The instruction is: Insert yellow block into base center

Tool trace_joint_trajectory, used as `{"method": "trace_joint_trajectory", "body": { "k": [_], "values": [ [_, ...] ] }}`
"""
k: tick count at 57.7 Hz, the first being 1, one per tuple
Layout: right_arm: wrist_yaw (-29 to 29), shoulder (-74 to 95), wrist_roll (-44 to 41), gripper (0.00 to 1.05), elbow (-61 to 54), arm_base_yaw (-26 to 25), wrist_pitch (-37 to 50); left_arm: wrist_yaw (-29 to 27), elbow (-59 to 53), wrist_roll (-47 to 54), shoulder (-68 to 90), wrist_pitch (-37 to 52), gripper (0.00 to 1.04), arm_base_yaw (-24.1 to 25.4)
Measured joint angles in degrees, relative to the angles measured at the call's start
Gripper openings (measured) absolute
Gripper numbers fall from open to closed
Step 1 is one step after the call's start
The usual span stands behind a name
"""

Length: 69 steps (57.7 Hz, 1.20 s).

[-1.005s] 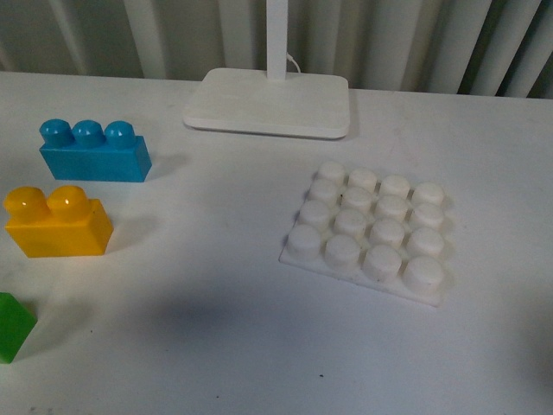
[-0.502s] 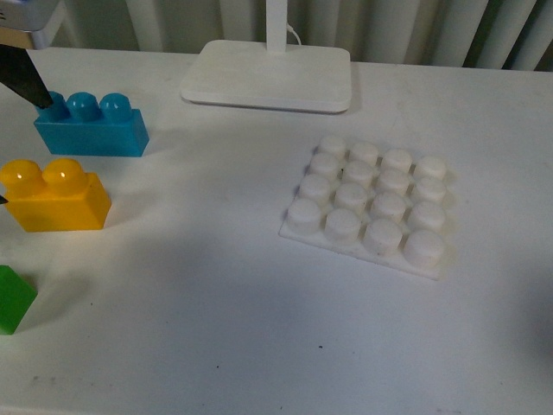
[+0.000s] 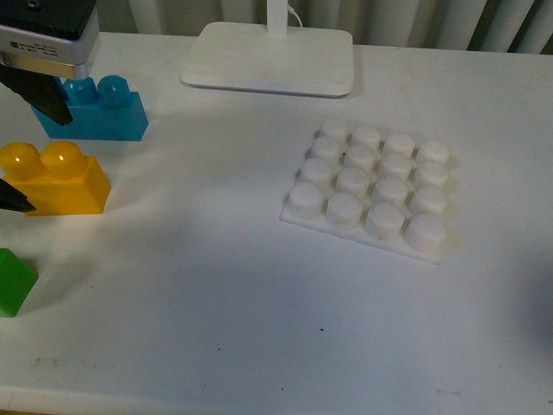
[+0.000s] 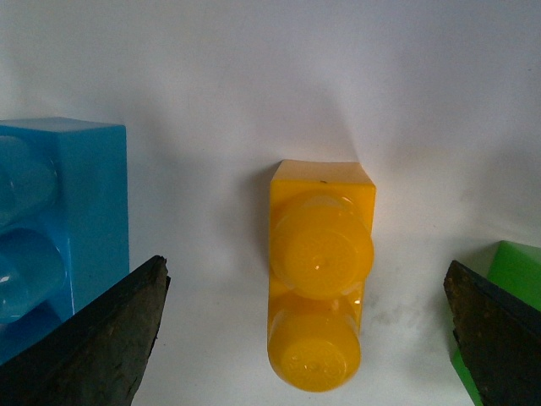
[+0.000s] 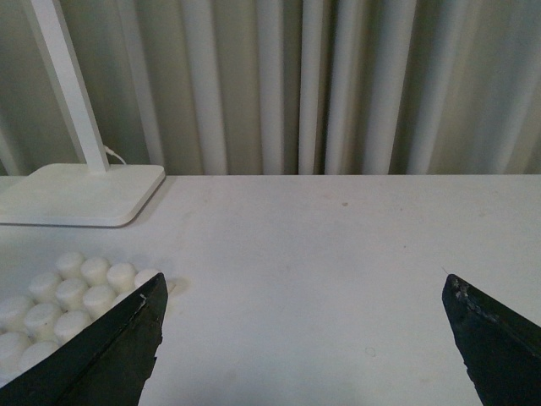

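At the far left, our left pincer (image 3: 33, 156) hangs over the white table (image 3: 216, 285), wrist pointing down, jaws spread wide and gripping nothing. The yellow block (image 3: 56, 181) stands on the table between its two fingers, and the wrist view shows clear gaps on both sides. Just outside one finger (image 4: 93, 338) sits the blue brick (image 3: 108, 117), and just outside the other the green block (image 3: 13, 281). Further right, beyond that pincer's reach of view, the lamp stand (image 3: 268, 56) rests at the table's back edge. The base (image 3: 371, 186) lies flat, well apart from the yellow block. Our right pincer (image 5: 296, 351) shows only in its own wrist view, released and wide, with bare table between the fingers. A corner of the base is beside one of them, and a pale pleated curtain (image 5: 296, 85) lies beyond.
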Motion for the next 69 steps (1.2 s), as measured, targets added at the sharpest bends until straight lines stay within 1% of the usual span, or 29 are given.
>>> {"method": "trace_joint_trajectory", "body": {
  "k": [28,29,33,38,40,45,46,47,49,51,61,69],
  "values": [
    [0.0,0.0,0.0,0.96,0.0,0.0,0.0,-1.7,1.0,-0.6,3.1,0.4,0.98,-1.0],
    [0.0,0.0,0.0,0.96,0.0,0.0,0.0,-1.8,1.0,-0.6,3.2,0.4,0.97,-1.0],
    [0.0,0.0,0.0,0.96,0.0,0.0,0.0,-2.0,1.0,-0.6,3.4,0.4,0.86,-1.1],
    [0.0,0.0,0.0,0.96,0.0,0.0,0.0,-2.3,1.0,-0.6,3.6,0.3,0.68,-1.1],
    [0.0,0.0,0.0,0.96,0.0,0.0,0.0,-2.4,1.1,-0.6,3.6,0.1,0.65,-1.1],
    [0.0,0.0,0.0,0.96,0.0,0.0,0.0,-3.0,1.3,-0.6,3.6,-0.4,0.45,-1.0],
    [0.0,0.0,0.0,0.96,0.0,0.0,0.0,-3.2,1.5,-0.6,3.6,-0.7,0.40,-1.1],
    [0.0,0.0,0.0,0.96,0.0,0.0,0.0,-3.3,1.6,-0.6,3.6,-0.9,0.36,-1.1],
    [0.0,0.0,0.0,0.96,0.0,0.0,0.0,-3.4,1.8,-0.6,3.6,-1.3,0.33,-1.1],
    [0.0,0.0,0.0,0.96,0.0,0.0,0.0,-3.5,2.0,-0.6,3.6,-1.6,0.32,-1.1],
    [0.0,0.0,0.0,0.96,0.0,0.0,0.0,-2.3,3.2,-0.6,2.5,-3.0,0.31,-2.7],
    [0.0,0.0,0.0,0.96,0.0,0.0,0.0,-0.1,5.4,-1.0,0.7,-3.4,0.31,-6.2]
  ]
}}
